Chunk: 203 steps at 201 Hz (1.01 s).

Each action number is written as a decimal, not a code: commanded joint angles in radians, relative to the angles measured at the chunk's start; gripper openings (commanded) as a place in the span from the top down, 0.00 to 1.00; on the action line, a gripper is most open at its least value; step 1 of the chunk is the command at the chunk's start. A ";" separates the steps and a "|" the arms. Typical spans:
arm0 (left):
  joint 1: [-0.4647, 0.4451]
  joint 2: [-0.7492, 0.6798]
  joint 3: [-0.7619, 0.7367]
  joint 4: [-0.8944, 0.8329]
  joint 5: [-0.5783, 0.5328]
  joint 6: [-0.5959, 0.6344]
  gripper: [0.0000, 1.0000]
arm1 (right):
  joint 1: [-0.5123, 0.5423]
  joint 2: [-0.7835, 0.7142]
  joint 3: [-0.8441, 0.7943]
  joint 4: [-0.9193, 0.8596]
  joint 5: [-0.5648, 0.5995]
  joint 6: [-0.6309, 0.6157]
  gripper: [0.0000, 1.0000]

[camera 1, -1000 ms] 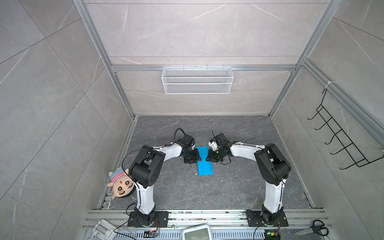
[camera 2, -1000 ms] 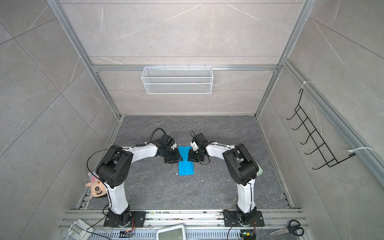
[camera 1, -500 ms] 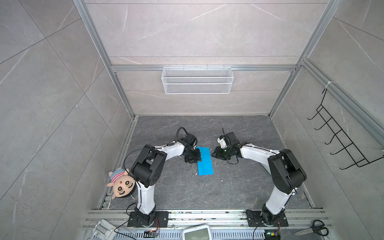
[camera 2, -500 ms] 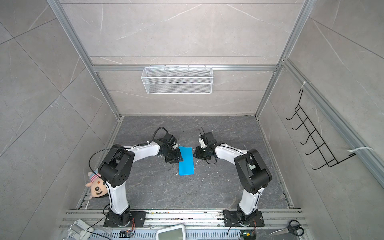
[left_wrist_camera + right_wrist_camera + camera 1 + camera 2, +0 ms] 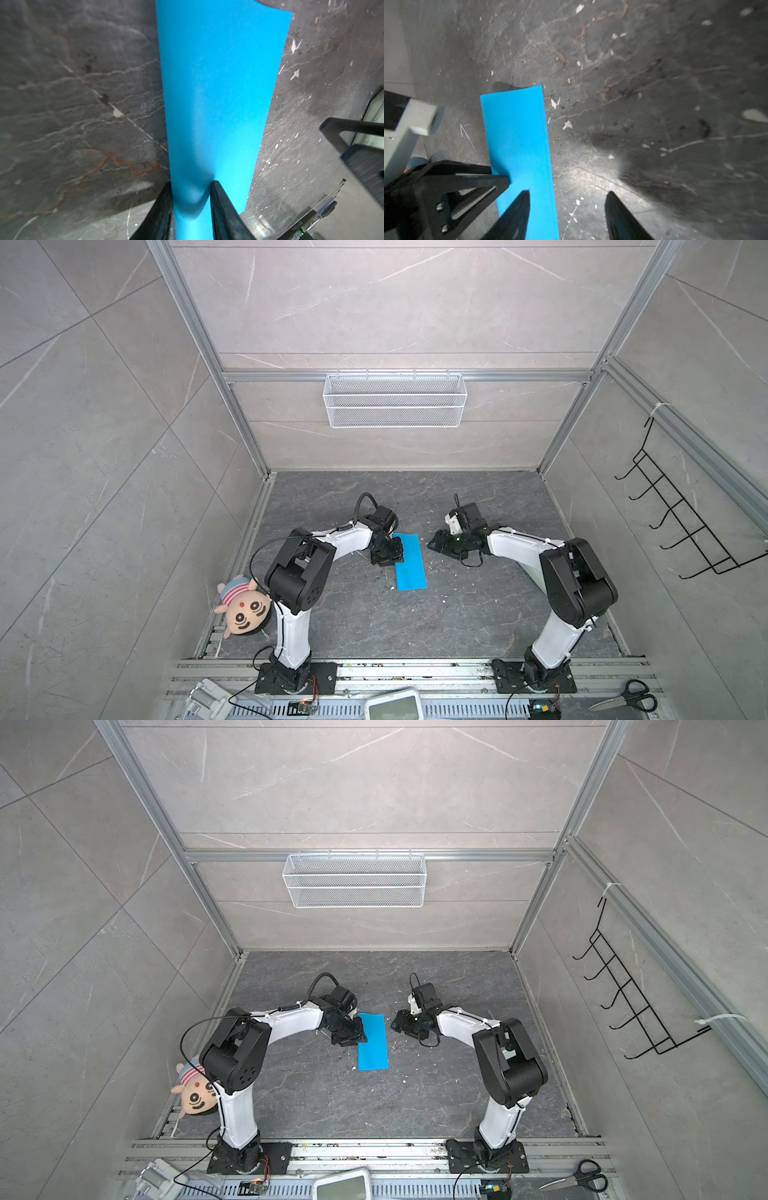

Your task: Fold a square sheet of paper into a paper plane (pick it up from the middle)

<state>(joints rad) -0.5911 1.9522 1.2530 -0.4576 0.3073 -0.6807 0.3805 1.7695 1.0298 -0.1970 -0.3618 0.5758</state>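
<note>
Apparently paper (image 5: 218,93) lies pinched in left end effector (image 5: 191,185).

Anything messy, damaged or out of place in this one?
Yes. White scraps are scattered over the dark floor around the paper. The paper buckles into a hump between the left gripper's fingers instead of lying flat. A plush doll lies at the floor's left edge, unrelated to folding.

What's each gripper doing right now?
Left gripper: closed on the paper.
Right gripper: open, holding nothing.
</note>
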 commanded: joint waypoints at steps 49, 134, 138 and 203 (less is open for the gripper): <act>-0.016 0.091 -0.058 -0.152 -0.083 -0.046 0.64 | -0.028 -0.053 -0.059 0.063 -0.004 -0.080 0.09; -0.020 0.116 -0.047 -0.178 -0.073 -0.045 0.64 | -0.030 -0.030 -0.077 0.114 -0.020 -0.081 0.01; -0.021 0.118 -0.045 -0.179 -0.071 -0.041 0.64 | -0.029 -0.029 -0.077 0.115 -0.022 -0.082 0.01; -0.029 0.145 -0.028 -0.199 -0.073 -0.029 0.63 | -0.030 -0.017 -0.070 0.108 -0.014 -0.076 0.02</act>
<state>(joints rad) -0.6025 1.9774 1.2884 -0.4995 0.2985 -0.7074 0.3519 1.7390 0.9588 -0.0952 -0.3737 0.5072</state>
